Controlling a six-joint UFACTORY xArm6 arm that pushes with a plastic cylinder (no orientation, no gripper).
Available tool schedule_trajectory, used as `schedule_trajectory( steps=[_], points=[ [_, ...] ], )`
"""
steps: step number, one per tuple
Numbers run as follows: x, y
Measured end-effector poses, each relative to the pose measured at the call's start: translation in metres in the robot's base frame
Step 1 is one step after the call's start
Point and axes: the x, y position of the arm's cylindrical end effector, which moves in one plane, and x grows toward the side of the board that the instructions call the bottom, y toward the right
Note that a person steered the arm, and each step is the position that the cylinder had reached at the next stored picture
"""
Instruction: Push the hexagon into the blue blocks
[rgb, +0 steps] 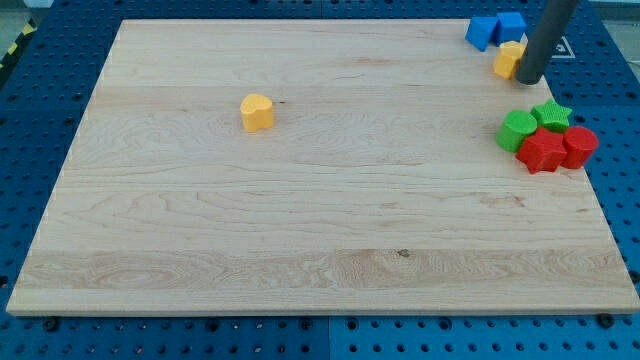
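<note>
Down at the view's top right, my tip (527, 79) — the end effector here, just a plain dark rod with nothing that could open or shut — rested right against the yellow hexagon (508, 60), on the side nearer the view's right and bottom. Part of the hexagon was hidden behind the rod, so its shape was hard to make out fully.

Two blue blocks (495, 29) sat close together at the top edge of the wooden surface (300, 200), a little up and to the left of the hexagon. The hexagon looked very near them, maybe just short of touching — I could not tell for sure.

So the job looked almost done. The hexagon was already next to the blue blocks, and only a small push up and to the view's left seemed to be left.

Other blocks stayed out of the way. A yellow heart (257, 112) sat alone, well apart, toward the view's left. Below the tip was a bunch pressed together: a green block (517, 130), a green star (551, 114), and two red blocks (558, 148).
</note>
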Motion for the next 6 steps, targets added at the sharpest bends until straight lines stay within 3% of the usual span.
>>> schedule_trajectory(
  steps=[2,5,6],
  points=[
    [-0.022,0.003],
    [0.003,-0.013],
    [-0.013,-0.019]
  ],
)
